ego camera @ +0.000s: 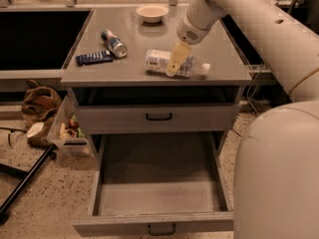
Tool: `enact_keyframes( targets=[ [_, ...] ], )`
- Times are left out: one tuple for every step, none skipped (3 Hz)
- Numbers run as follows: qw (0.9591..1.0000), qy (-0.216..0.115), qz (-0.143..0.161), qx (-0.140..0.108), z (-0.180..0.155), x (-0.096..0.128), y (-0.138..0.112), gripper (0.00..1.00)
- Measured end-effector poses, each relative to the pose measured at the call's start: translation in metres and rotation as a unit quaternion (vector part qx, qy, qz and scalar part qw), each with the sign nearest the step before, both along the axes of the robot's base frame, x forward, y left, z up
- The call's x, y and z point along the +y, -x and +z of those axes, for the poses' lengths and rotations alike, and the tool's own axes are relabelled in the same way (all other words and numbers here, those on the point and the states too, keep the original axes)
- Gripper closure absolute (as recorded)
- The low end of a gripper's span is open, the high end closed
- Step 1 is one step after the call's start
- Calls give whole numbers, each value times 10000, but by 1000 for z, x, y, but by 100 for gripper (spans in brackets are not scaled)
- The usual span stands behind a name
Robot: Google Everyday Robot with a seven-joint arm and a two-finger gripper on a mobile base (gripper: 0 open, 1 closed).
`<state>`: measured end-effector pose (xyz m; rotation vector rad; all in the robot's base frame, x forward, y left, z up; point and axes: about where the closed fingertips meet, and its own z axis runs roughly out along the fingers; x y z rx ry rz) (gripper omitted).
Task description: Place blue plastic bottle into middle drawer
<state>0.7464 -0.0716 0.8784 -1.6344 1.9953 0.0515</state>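
The blue plastic bottle (160, 62) lies on its side on the grey cabinet top, near the front edge, with its white cap (205, 69) pointing right. My gripper (174, 63) reaches down from the upper right and sits over the middle of the bottle, hiding part of its label. The bottle rests on the top. The middle drawer (154, 222) is pulled wide open below and holds nothing; its small dark handle (161, 229) faces the front.
A blue-silver can (113, 43), a dark blue bar (93, 58) and a pale bowl (152, 12) sit on the cabinet top. The drawer above (159, 116) is closed. A bag (40, 106), a bin (70, 132) and a black stand leg (22, 185) lie left. My body (279, 173) fills the lower right.
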Motion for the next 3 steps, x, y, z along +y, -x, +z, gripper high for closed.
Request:
enact_keyframes(
  targets=[
    [9998,-32,6,210,-19,4,-6,0],
    [9998,-33,7,218,-20,4,-6,18],
    [9998,-33,7,218,-20,4,-6,42]
  ],
)
